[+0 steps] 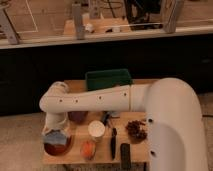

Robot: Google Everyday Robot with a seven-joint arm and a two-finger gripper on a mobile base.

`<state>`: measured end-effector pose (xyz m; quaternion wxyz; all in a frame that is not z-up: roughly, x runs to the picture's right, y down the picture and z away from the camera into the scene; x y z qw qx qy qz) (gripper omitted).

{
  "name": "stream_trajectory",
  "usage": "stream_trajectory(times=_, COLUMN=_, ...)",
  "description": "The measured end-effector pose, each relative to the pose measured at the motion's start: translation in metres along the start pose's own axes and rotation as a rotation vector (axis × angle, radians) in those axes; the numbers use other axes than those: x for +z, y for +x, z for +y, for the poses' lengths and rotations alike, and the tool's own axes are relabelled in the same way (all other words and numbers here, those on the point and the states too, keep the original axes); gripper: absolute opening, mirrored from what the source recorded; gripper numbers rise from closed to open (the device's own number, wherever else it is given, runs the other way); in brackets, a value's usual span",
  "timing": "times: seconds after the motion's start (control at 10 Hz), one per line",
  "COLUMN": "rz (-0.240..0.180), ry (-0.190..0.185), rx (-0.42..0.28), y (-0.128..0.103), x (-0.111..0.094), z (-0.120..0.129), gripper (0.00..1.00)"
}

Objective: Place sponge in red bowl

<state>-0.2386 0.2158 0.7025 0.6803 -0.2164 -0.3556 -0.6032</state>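
The red bowl [56,146] sits at the front left corner of the small wooden table [102,156]. A blue-grey sponge [56,136] shows inside the bowl, at its back edge. My gripper [55,129] points down right over the sponge, at the end of the white arm [100,100] that reaches in from the right. I cannot tell whether the gripper holds the sponge or only hangs above it.
A purple bowl [78,116] stands behind the red bowl, partly under the arm. A white cup [96,129], an orange ball-like thing [88,148], two black items [113,142] [125,155] and a brown clump [136,129] lie on the table. A green bin [108,79] stands at the back.
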Motion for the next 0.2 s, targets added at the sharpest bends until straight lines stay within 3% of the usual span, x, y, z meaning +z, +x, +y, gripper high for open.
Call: stream_trajectory(times=0.2, rz=-0.013, ry=0.017, rx=-0.003, y=0.0038, x=-0.0032, z=0.0058, gripper=0.80)
